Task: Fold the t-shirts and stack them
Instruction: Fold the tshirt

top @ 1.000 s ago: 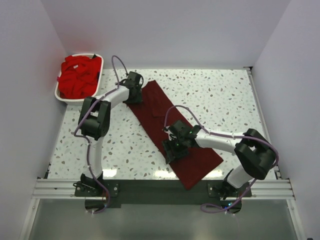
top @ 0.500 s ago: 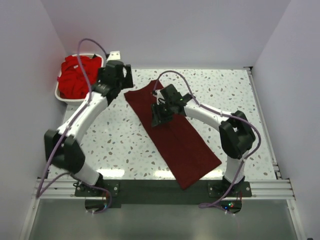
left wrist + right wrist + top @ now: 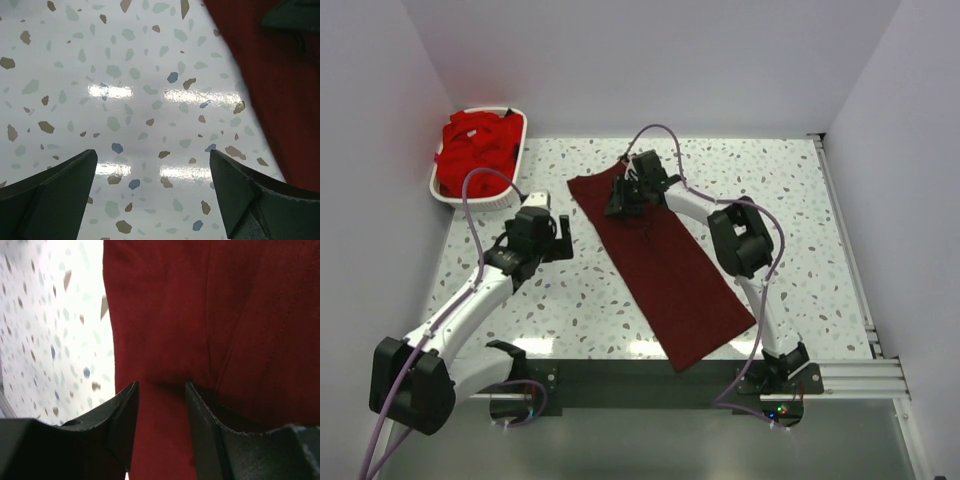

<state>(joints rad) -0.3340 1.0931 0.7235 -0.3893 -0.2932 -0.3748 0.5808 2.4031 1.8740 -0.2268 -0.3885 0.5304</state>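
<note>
Folding maroon t-shirt (image 3: 665,265) was current step; right claw (image 3: 161,390) narrow at 12 o'clock end, left claw (image 3: 152,165) wide, empty; next needed corner grips.

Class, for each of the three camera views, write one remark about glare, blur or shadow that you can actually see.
Top external: sharp, evenly lit, with pale light streaks on the table near the arm bases. Left wrist: two rows of bright glare bars on the speckled top; the maroon t-shirt has a soft edge. Right wrist: the table at left is washed out and blurred.
</note>
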